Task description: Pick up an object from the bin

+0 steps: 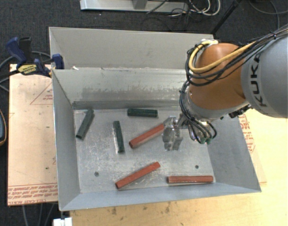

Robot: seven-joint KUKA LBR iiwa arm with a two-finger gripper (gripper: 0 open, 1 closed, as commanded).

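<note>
We're low in the bin [64, 126], jaws just beside the upper end of the slanted red-brown bar [146, 136]; apart or together, we cannot tell. Nothing lifted yet.

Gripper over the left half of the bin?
No, the gripper sits in the bin's right half, beside the right end of the upper red bar.
</note>
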